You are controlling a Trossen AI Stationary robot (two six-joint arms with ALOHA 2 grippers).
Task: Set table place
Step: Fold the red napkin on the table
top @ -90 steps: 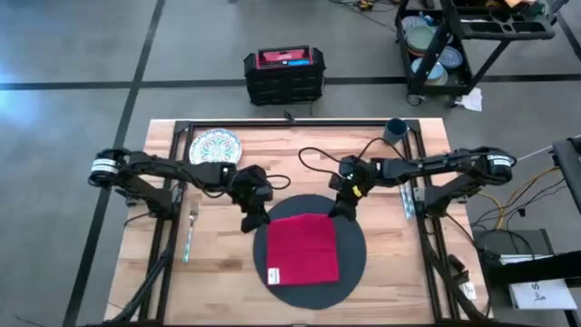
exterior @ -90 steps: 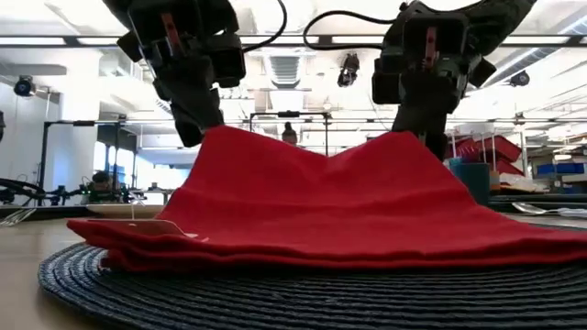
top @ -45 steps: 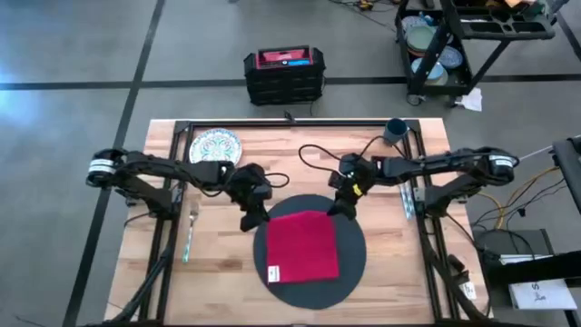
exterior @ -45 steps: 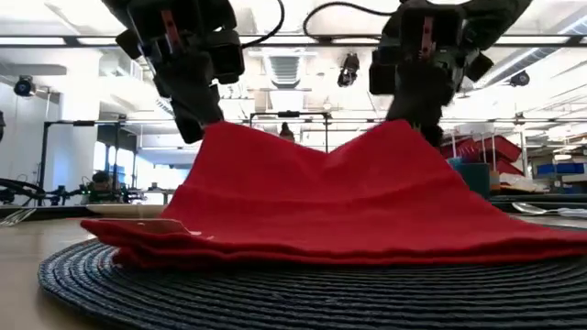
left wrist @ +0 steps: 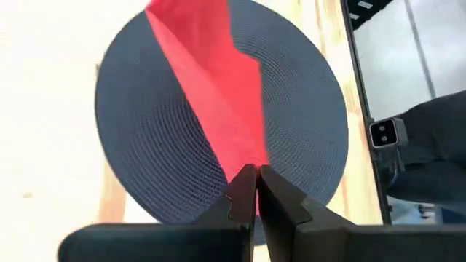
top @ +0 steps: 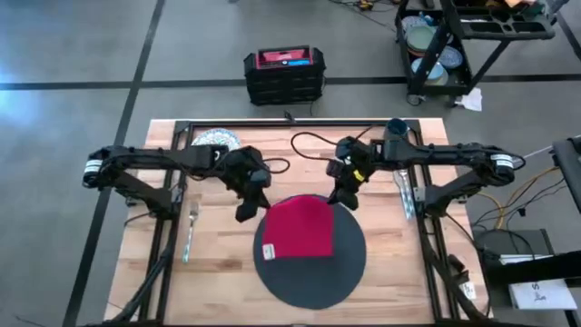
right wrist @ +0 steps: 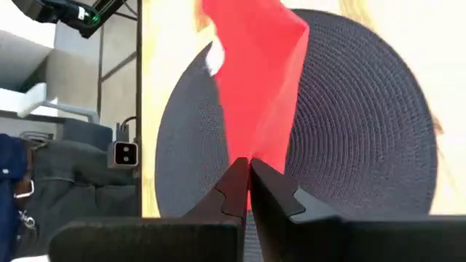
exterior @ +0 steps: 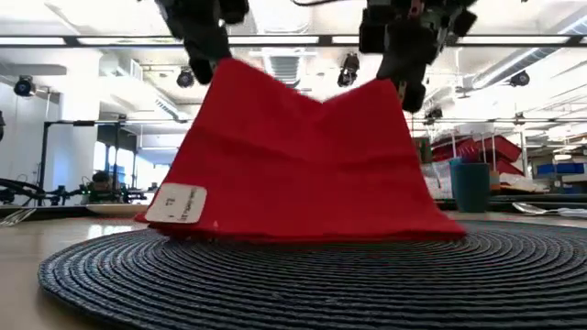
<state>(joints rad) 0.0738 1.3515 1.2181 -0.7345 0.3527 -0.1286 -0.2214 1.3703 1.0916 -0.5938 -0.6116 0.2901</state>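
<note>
Overhead, a light wooden surface (top: 218, 282) fills the centre of the frame. A round dark grey mat (top: 309, 263) lies at lower centre. On its upper half sits a red napkin (top: 300, 227), its far edge lifted, its near edge resting on the mat. The left pincer (top: 245, 211) is clamped on the napkin's upper left corner; the right pincer (top: 342, 197) is clamped on its upper right corner. A fork (top: 191, 232) lies at left, a patterned plate (top: 211, 139) at upper left, a dark blue cup (top: 396, 130) at upper right.
</note>
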